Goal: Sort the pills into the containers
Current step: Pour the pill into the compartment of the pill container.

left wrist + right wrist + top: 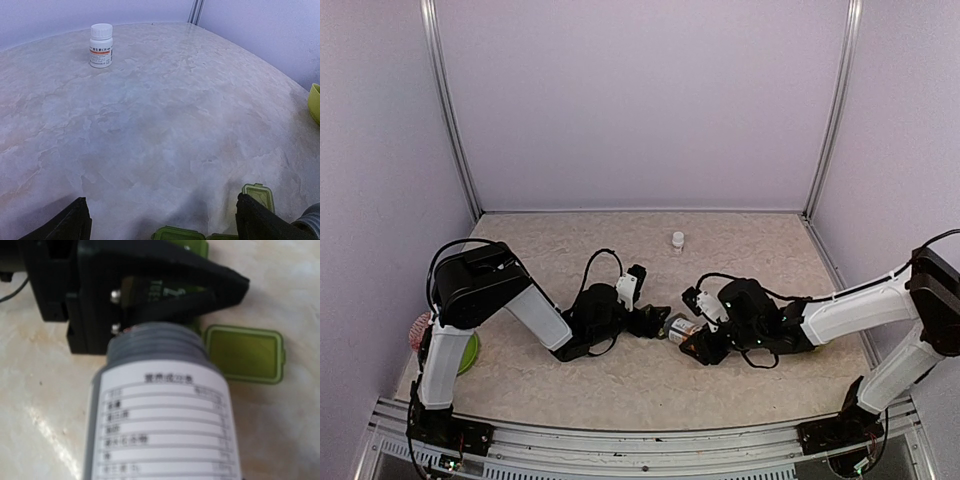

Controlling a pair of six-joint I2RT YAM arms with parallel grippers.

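A beige, marble-patterned surface (pixel 750 250) sits inside a small booth. A plain pale-lilac back wall (pixel 640 100) closes it at 12 o'clock, with a left wall (pixel 370 150) at 9 and a right wall (pixel 910 120) at 3. Slim metal posts stand in the back corners, a left post (pixel 450 110) at 11 and a right post (pixel 832 110) at 1. A metal rail (pixel 650 445) edges the surface at 6 o'clock. The light is soft and even.

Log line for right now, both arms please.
left gripper: open, at pill box | right gripper: shut on labelled bottle, mouth toward pill box | white bottle: upright, apart
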